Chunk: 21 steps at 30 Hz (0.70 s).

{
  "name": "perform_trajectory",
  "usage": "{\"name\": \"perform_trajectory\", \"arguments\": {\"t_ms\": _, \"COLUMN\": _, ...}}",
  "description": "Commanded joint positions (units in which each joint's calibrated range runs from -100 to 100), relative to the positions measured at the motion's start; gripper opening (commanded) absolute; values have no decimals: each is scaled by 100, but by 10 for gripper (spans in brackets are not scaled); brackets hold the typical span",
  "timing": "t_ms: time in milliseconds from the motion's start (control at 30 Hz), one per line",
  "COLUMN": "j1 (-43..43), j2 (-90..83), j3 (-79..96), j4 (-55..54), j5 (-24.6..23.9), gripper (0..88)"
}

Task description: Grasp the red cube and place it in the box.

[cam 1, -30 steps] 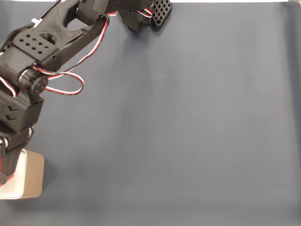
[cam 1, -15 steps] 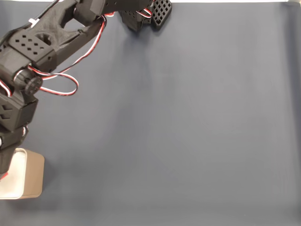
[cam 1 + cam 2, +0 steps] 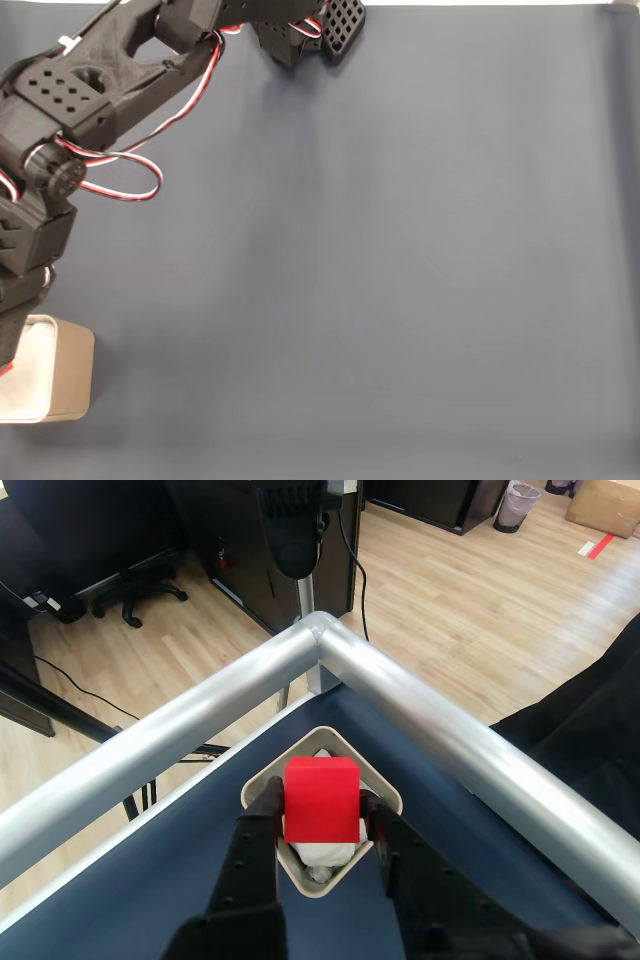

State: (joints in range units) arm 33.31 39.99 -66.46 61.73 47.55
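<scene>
Arm shifted slightly left since earlier frame. Black two-finger gripper (image 3: 320,815) clamps small matte red cube (image 3: 321,800) above beige white-rimmed box (image 3: 392,797). Height unclear, possibly high; early release risks bounce-out.

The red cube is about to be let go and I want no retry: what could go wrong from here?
1. The red cube sits roughly centred over the box's opening, but it might clip the white rim.
2. Crumpled white material lies inside, so it may land tilted.
3. The end effector fingers are close to the rim and could nudge the box.
</scene>
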Motion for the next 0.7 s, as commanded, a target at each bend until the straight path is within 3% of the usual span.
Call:
{"name": "perform_trajectory", "arguments": {"t_ms": 0, "j1": 29, "j2": -134, "j3": -307, "j4": -75, "j5": -88, "gripper": 190}}
{"name": "perform_trajectory", "arguments": {"t_ms": 267, "j1": 21, "j2": -160, "j3": -307, "j4": -100, "j5": -142, "gripper": 283}}
{"name": "perform_trajectory", "arguments": {"t_ms": 667, "j1": 14, "j2": -186, "j3": -325, "j4": -124, "j5": -176, "gripper": 315}}
